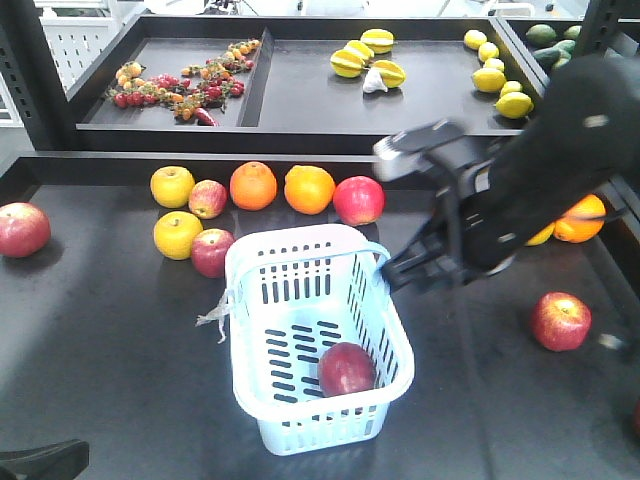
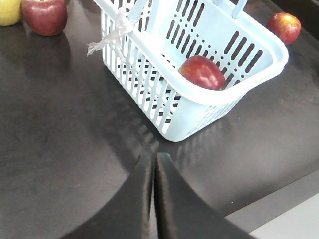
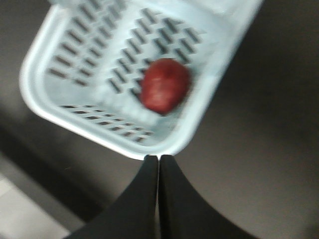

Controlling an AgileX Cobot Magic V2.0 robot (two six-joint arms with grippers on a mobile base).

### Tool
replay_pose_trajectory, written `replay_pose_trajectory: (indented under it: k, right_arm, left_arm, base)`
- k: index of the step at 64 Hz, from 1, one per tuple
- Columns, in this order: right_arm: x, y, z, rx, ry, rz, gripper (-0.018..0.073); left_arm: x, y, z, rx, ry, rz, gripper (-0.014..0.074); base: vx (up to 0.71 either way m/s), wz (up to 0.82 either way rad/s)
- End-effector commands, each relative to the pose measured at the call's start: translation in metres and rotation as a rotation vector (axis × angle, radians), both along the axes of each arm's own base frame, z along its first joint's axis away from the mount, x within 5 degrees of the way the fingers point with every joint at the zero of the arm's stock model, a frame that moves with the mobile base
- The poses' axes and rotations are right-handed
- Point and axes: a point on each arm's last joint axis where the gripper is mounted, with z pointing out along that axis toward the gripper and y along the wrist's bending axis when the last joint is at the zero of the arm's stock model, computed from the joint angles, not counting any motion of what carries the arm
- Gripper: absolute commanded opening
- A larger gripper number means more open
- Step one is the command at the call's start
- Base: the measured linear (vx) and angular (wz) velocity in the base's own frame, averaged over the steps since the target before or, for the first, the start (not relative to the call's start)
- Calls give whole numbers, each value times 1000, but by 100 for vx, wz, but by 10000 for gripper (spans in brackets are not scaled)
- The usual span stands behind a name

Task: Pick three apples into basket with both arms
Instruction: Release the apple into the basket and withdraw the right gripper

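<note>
The left fingers [image 2: 137, 199] were seen pressed shut on nothing, held above the surface [image 2: 60, 124] near and left of the basket [image 2: 194, 119]. The right fingers [image 3: 147, 199] were likewise closed and empty, held over the basket's right rim, the right arm [image 1: 545, 160] reaching in from the right. One apple [image 1: 346, 368] lay inside the basket at its near end. A second apple [image 1: 560, 320] lay on the surface to the right, and a third apple [image 1: 211, 251] just left of the basket's far corner.
</note>
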Motion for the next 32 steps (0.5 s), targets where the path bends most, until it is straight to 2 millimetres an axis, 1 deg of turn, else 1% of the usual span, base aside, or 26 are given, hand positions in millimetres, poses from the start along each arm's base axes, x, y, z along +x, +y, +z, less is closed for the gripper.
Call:
replay_pose_trajectory:
  k: [1, 6, 9, 12, 13, 17, 18, 22, 25, 27, 32]
  right_arm:
    - [-6, -19, 31, -51, -162, -111, -9]
    - [-6, -30, 36, -100, -194, -176, -7]
    - [-2, -40, 33, -112, -205, -211, -7]
    - [2, -50, 26, -110, -203, -248, -6]
    - [3, -52, 23, -110, -201, -255, -6]
    - [11, -75, 4, -116, -175, -331, -6]
    - [13, -82, 2, -115, -177, -359, -4]
    - [17, -104, -19, -116, -161, -439, -4]
    - [18, -119, -27, -117, -161, -491, -4]
    - [17, -134, -36, -129, -153, -533, -4]
    - [15, -154, -44, -157, -148, -577, -4]
  left_arm:
    - [5, 0, 12, -44, -58, 34, -6]
    - [5, 0, 12, -44, -58, 34, -6]
    - [5, 0, 12, -44, -58, 34, -6]
    - [5, 0, 12, -44, -58, 34, -6]
    - [5, 0, 12, -44, -58, 34, -6]
    - [5, 0, 12, -44, -58, 34, -6]
    - [5, 0, 12, -44, -58, 34, -6]
    - [5, 0, 12, -44, -58, 34, -6]
    - [5, 0, 12, -44, -58, 34, -6]
    - [5, 0, 12, -44, -58, 34, -6]
    - [5, 0, 12, -45, -58, 34, -6]
  base:
    - [0, 0]
    - [0, 0]
    - [0, 0]
    - [0, 0]
    - [0, 0]
    - [0, 0]
    - [0, 0]
    - [0, 0]
    - [0, 0]
    - [0, 0]
    - [0, 0]
